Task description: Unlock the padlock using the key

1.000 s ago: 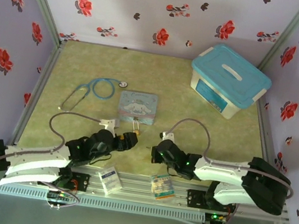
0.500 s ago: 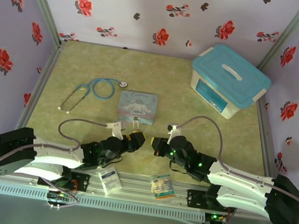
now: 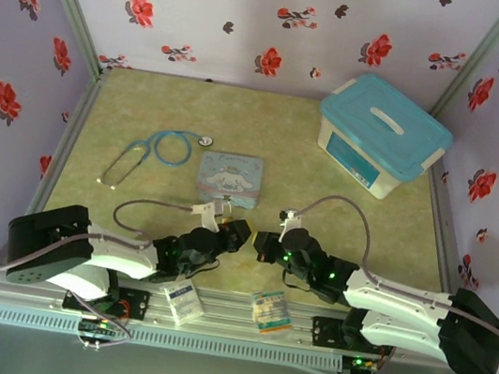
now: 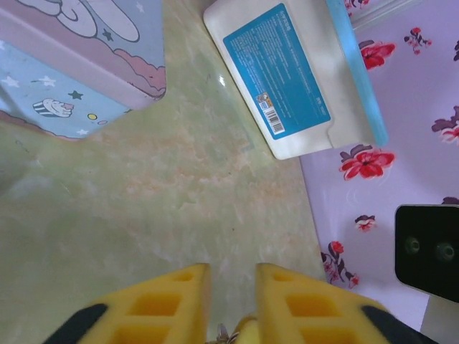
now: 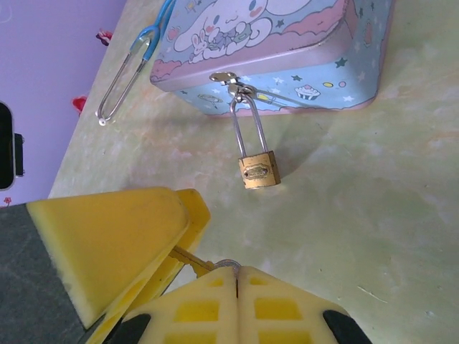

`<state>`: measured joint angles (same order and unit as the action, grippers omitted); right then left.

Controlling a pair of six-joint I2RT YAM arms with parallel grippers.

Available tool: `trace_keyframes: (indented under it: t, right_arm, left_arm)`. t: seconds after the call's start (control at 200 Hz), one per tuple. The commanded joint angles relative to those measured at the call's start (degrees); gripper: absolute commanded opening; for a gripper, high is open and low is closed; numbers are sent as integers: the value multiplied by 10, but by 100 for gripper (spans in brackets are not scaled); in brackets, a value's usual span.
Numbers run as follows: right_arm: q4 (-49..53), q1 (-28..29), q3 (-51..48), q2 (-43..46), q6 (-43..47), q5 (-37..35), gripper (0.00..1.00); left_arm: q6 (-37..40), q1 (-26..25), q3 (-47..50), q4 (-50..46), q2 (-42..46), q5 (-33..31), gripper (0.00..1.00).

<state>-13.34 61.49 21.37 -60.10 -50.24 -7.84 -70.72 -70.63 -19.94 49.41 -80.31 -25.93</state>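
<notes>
Just on the near side of the cartoon tin, the padlock is seen lying flat on the table. Its silver shackle is threaded through the tin's hasp. The long axis runs far to near, from shackle at the tin to brass body. The body's bottom face is turned toward the grippers, so the keyhole is judged to be on that near end.

From the right wrist view the padlock is placed straight ahead of the right gripper, slightly to the right, with bare table between. In the top view both grippers are found close together just near of the tin. The left gripper is judged marginally nearer the lock than the right gripper.

Right jaws: pads pressed fully together, with the key pinched at its ring end. The thin shank is pointed leftward to the left gripper's yellow finger, not toward the lock.

Left jaws: a narrow gap is noted at the left gripper, with a small metallic bit low in it. Whether that bit is clamped cannot be told.

Re-aiming of the shank along the lock's axis is judged necessary before insertion.
</notes>
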Motion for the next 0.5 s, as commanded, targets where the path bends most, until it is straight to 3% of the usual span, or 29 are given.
trace_keyframes:
  t: [0.0,0.22,0.385,0.495]
  right_arm:
    - [-21,-1,-15,8,-16,-24,0]
    - [-42,-1,-29,8,-22,-35,0]
    - [-48,-1,-31,8,-27,-41,0]
    - [-46,-1,-33,15,-28,-48,0]
  left_arm:
    - [-7,-3,-13,20,-6,-6,21]
    - [-9,-2,-22,1,-15,2,23]
    - [-20,-3,-33,-22,-26,7,45]
    - [-23,-2,-33,-19,-30,6,48]
